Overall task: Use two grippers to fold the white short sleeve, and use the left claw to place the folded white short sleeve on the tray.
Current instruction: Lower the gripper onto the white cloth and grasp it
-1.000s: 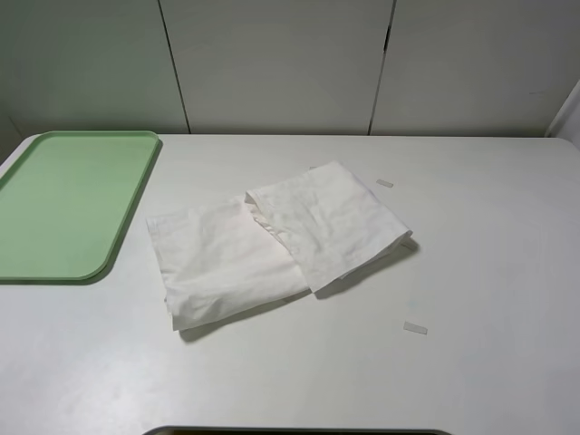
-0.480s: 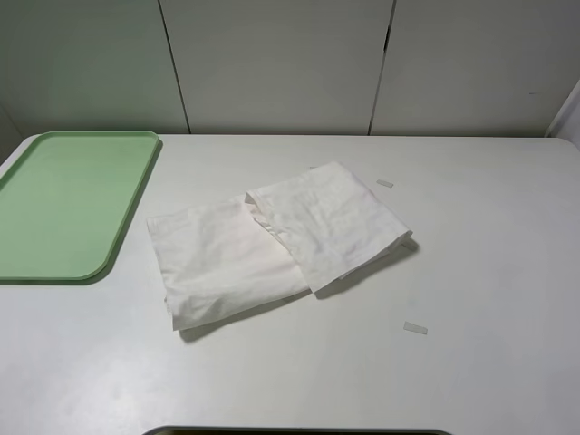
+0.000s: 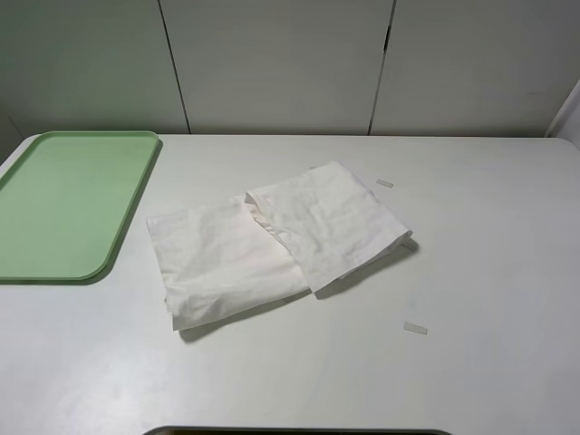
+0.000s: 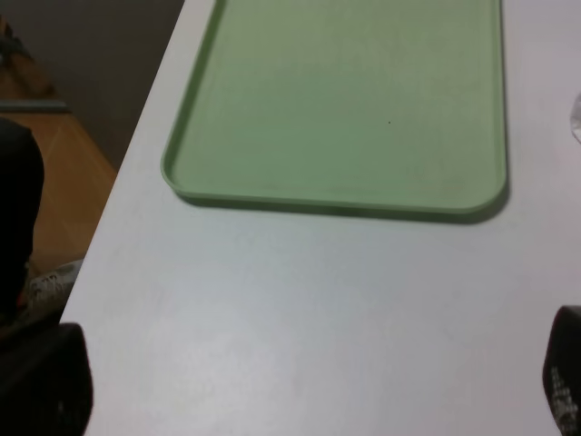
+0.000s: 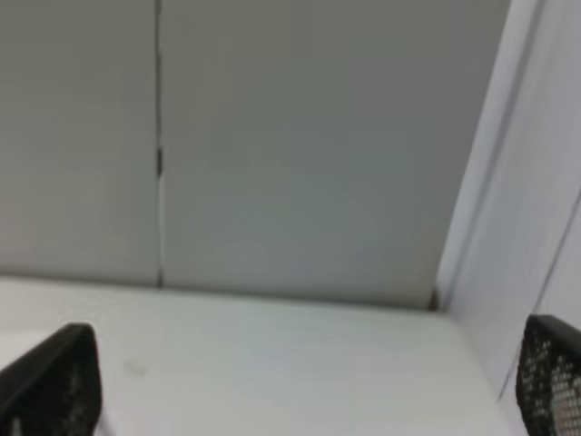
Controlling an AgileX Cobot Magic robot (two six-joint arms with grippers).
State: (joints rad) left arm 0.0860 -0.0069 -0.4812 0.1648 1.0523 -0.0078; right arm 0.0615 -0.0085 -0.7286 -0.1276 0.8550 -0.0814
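The white short sleeve (image 3: 276, 240) lies unmoved near the tray (image 3: 54, 204).

One shirt (image 3: 272, 240). One tray (image 3: 63, 204). Two tape strips: a far strip (image 3: 385, 183) and a near strip (image 3: 415, 328). One surface (image 3: 489, 272) carries all four. Two grippers, a left gripper (image 4: 304, 391) and a right gripper (image 5: 302, 381), each showing two black fingers.
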